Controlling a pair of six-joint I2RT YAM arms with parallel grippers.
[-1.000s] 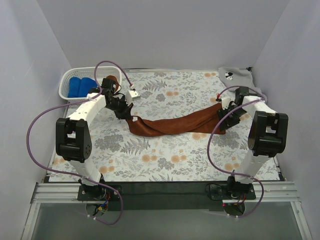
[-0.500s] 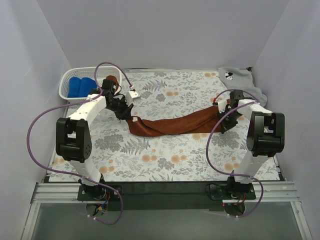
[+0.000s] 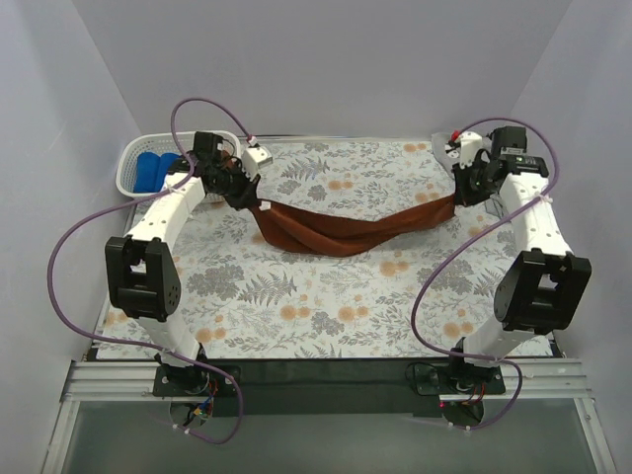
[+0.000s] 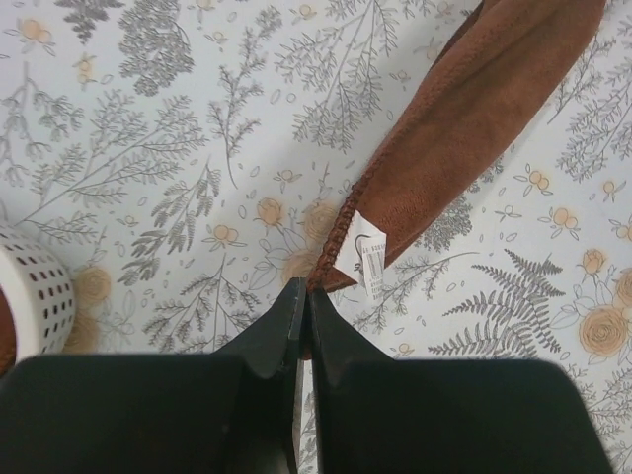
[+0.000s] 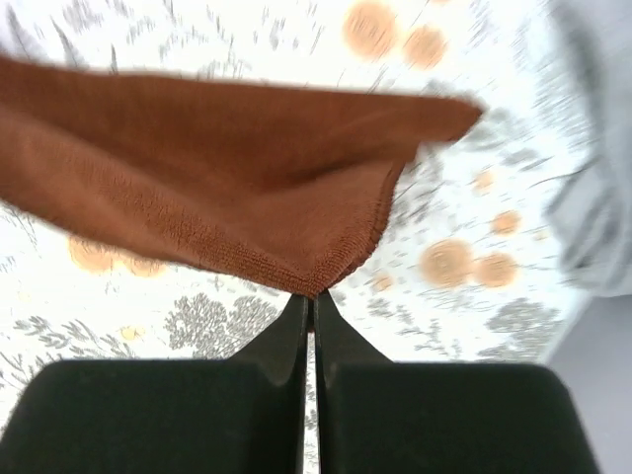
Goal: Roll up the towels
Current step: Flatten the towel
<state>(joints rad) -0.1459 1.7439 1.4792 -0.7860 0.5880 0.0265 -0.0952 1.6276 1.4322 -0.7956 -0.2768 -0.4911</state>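
Observation:
A rust-brown towel (image 3: 346,229) hangs stretched between both arms above the floral table cover, sagging in the middle. My left gripper (image 3: 259,205) is shut on its left corner; in the left wrist view that corner (image 4: 341,262), with a white label beside it, sits at the tips of my left gripper (image 4: 304,286). My right gripper (image 3: 454,197) is shut on the right corner; the right wrist view shows the brown towel (image 5: 227,178) pinched in my right gripper (image 5: 311,296). A blue towel (image 3: 150,170) lies in the basket. A light grey towel (image 3: 466,150) lies at the back right.
The white perforated basket (image 3: 130,166) stands at the back left corner; its wall (image 4: 35,296) shows at the left edge of the left wrist view. Purple cables loop over both arms. Grey walls close in the table on three sides.
Both arms have lifted and moved toward the back, raising the brown towel off the table. The right gripper closed on the towel's right corner during the last second.

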